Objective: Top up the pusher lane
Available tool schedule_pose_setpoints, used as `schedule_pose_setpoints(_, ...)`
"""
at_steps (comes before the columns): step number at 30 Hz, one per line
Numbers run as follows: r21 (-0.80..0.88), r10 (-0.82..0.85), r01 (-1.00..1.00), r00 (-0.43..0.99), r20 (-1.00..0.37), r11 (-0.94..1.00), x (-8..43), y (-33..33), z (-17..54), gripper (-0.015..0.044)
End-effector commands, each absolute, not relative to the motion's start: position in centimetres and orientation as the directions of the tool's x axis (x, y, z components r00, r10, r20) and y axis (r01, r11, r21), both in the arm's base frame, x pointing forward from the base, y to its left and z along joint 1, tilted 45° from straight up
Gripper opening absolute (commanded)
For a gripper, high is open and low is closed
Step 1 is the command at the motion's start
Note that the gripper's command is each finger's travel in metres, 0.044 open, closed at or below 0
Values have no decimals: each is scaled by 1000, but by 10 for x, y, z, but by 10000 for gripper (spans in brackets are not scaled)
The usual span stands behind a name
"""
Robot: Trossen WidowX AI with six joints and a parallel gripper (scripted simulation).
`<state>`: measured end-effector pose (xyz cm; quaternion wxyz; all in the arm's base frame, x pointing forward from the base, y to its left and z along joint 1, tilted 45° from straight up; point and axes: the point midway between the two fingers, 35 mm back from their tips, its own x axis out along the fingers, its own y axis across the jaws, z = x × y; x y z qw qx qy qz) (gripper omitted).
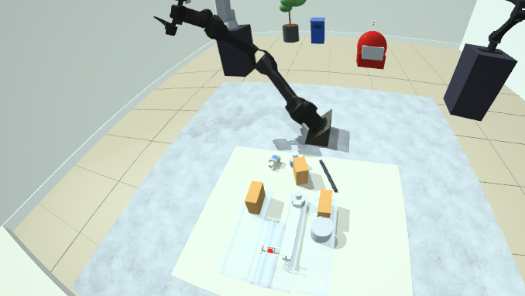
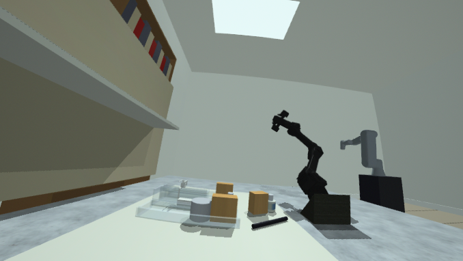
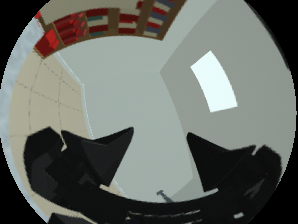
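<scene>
End effector [image 1: 167,8] [image 2: 276,120] [image 3: 161,132] spread, nothing pinched; below it, upright jar [image 1: 292,163] [image 2: 272,207] best matched first, then gripped squarely, orange block [image 1: 300,171] [image 2: 258,203] left untouched.

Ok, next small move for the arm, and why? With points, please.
Probably swing the open tool [image 1: 159,25] [image 2: 274,121] [image 3: 161,132] down toward the loose jars, starting with a pause above the left one [image 1: 274,160] to check its match. The tool is raised well away from the mat [image 1: 368,201] [image 2: 136,239], with nothing between its fingers, and the other jar [image 2: 271,205] is partly hidden behind a block [image 1: 300,170] [image 2: 258,203].
</scene>
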<state>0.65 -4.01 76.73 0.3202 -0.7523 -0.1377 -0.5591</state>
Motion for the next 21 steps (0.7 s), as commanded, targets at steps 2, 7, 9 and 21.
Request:
schedule_pose_setpoints(2,-344,-141,583,365,920,-736,17,-36,765,440)
schedule_pose_setpoints(7,-493,-68,658,560,826,-569,94,-6,741,440)
schedule_pose_setpoints(9,-548,-44,662,617,786,-511,116,4,730,440)
schedule_pose_setpoints(21,-791,146,544,839,525,-281,215,73,653,440)
